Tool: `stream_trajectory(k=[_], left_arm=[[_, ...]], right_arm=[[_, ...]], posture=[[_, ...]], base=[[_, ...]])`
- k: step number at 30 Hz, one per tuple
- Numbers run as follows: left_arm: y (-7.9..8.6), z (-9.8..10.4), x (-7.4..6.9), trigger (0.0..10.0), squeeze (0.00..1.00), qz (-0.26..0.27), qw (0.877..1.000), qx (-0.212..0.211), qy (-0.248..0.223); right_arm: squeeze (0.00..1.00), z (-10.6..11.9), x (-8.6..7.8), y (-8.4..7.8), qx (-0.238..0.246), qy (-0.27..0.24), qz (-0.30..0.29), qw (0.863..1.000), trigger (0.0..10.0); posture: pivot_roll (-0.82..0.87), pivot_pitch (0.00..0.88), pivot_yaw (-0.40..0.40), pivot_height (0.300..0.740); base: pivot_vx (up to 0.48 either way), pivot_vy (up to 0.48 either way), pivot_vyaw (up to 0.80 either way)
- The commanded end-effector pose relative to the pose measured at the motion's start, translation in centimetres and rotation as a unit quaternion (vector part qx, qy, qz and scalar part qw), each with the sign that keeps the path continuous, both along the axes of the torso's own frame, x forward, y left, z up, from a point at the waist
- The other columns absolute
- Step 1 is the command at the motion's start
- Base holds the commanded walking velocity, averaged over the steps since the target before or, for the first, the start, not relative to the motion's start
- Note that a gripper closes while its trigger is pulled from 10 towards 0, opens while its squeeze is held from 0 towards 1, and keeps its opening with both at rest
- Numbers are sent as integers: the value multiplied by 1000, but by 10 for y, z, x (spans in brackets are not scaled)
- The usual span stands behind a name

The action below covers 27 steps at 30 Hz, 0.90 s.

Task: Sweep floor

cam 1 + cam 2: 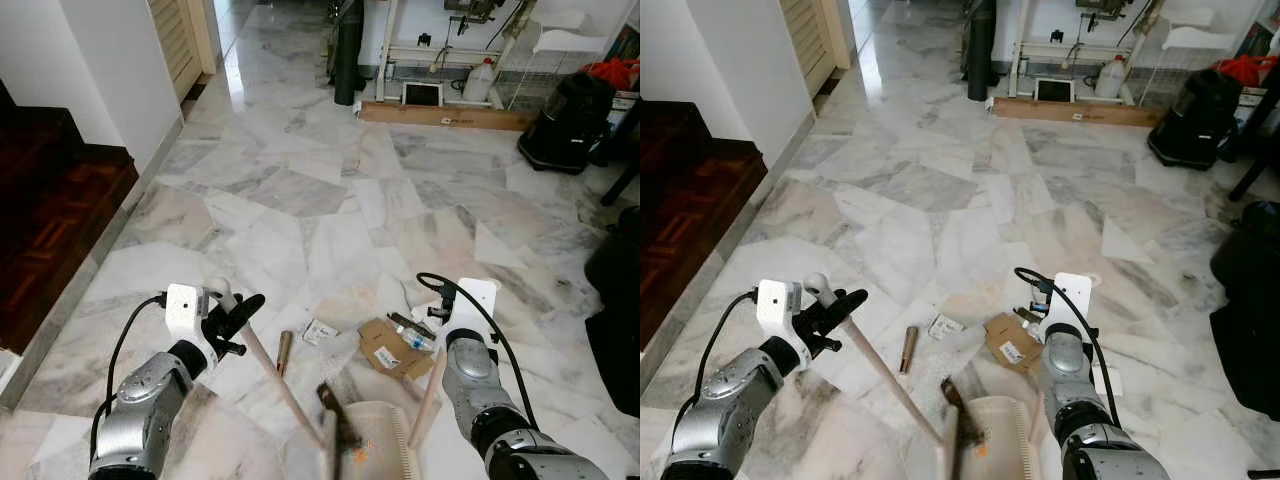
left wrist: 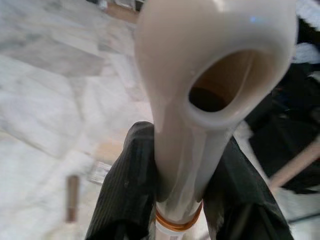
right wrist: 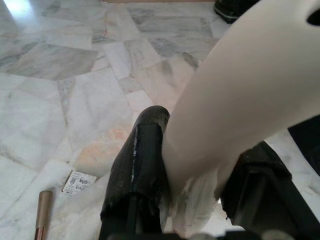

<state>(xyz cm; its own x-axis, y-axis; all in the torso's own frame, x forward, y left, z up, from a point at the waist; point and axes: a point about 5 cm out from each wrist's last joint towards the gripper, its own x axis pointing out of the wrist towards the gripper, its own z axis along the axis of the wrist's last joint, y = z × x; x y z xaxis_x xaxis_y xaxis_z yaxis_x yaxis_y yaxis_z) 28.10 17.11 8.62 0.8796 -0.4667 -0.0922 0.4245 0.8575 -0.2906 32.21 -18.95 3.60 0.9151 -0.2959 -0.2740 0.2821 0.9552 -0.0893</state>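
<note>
My left gripper is shut on the top of a beige broom handle, just under its looped end. The stick slants down to the dark bristles at the cream dustpan at the bottom centre. My right gripper is shut on the dustpan's cream handle, whose top stands above it. On the marble floor ahead of the pan lie a torn brown cardboard piece, a white label, a brown tube and a small wrapper.
A dark wooden step and a white wall run along the left. At the back lie a wooden plank and a white jug. A black appliance and another black object stand at the right.
</note>
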Motion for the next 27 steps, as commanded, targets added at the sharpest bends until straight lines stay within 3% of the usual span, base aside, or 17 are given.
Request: stream_trajectory(k=[1,4,10,12,19,20,27], left_arm=[[-9,10,0,10000,0,-28,999,-41,-10],[-11,14,-2,10000,0,-50,997,-61,-5],[-8,20,2,10000,0,-34,999,-32,-24],[-4,36,9,10000,0,0,998,-24,-65],[-1,64,15,10000,0,30,991,9,-132],[-2,72,17,10000,0,39,987,28,-153],[2,100,23,10000,0,105,968,36,-225]], right_arm=[[0,-8,-5,2,3,24,-3,1000,10000],[0,-8,-5,2,2,24,-8,1000,10000],[0,-7,-4,2,3,20,-9,1000,10000],[0,-6,-3,2,3,16,-9,1000,10000],[0,-3,-2,-1,10,6,-19,1000,10000],[0,-2,-2,-2,13,2,-21,1000,10000],[0,6,1,-5,21,-29,-28,999,10000]], posture=[[41,90,-22,740],[46,89,-20,740],[46,87,-19,740],[46,87,-19,740],[46,84,-22,740],[46,84,-22,740],[39,71,-25,740]], base=[[0,0,0],[0,0,0],[0,0,0],[0,0,0],[0,0,0],[0,0,0],[0,0,0]])
